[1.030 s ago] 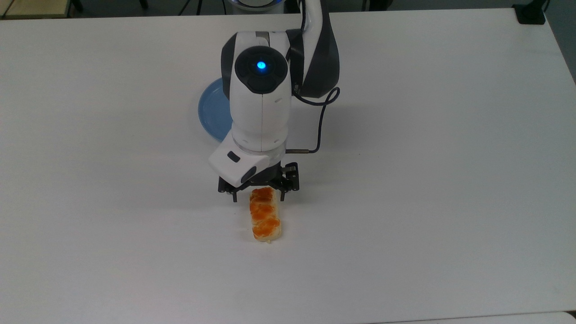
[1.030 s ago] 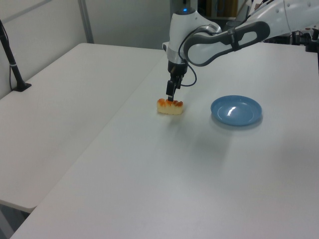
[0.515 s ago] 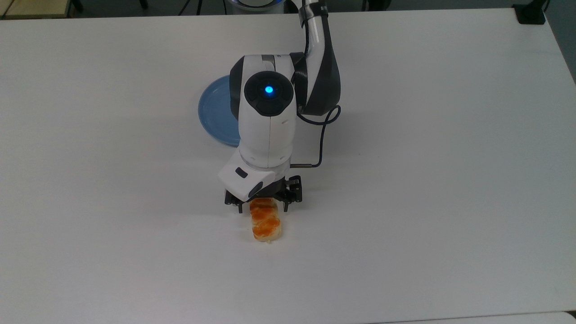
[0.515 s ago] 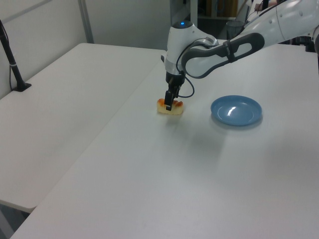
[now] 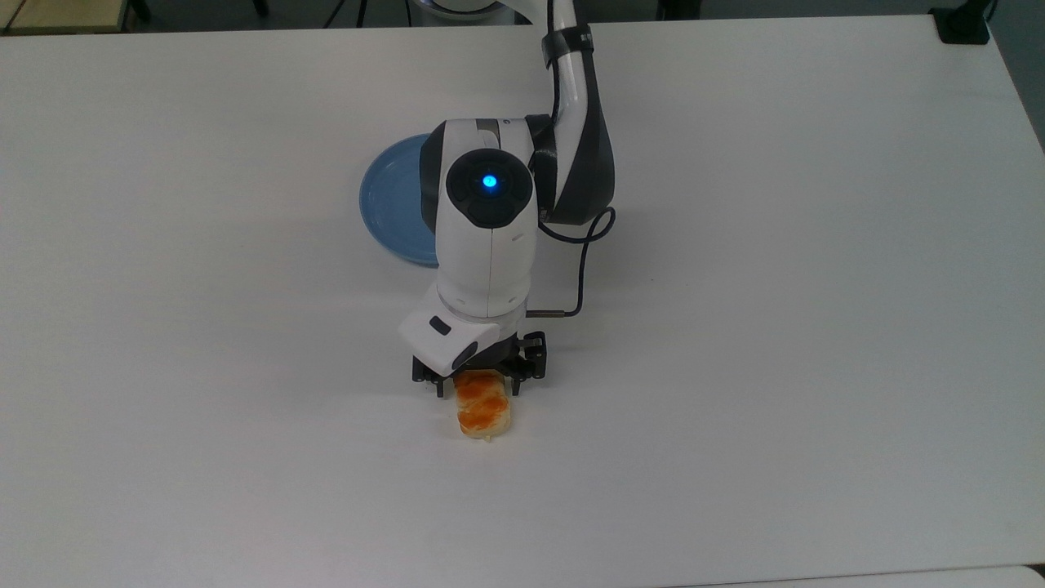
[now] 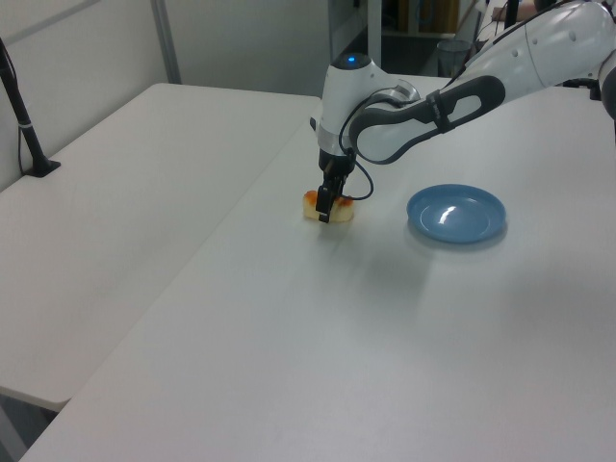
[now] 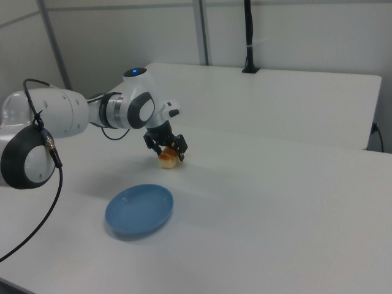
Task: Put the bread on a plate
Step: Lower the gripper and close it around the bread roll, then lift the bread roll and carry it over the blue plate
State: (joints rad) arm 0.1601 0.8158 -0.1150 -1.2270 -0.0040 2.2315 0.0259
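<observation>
Pincer of the arm is low over the bread, and its two fingers stand apart, one on each side of the loaf's middle; whether they already touch the sides, I cannot tell. In the left view the pincer covers part of the bread, and in the right view the pincer stands just above the bread. The bread lies flat on the white surface, with its orange-brown top upward and its long side pointing away from the arm in the top view. The plate is light blue and rests on the same surface, well apart from the bread, partly hidden behind the arm's white body in the top view. In the left view the plate is to the left view's right of the bread, and in the right view the plate is in front of it, nearer to the camera.
</observation>
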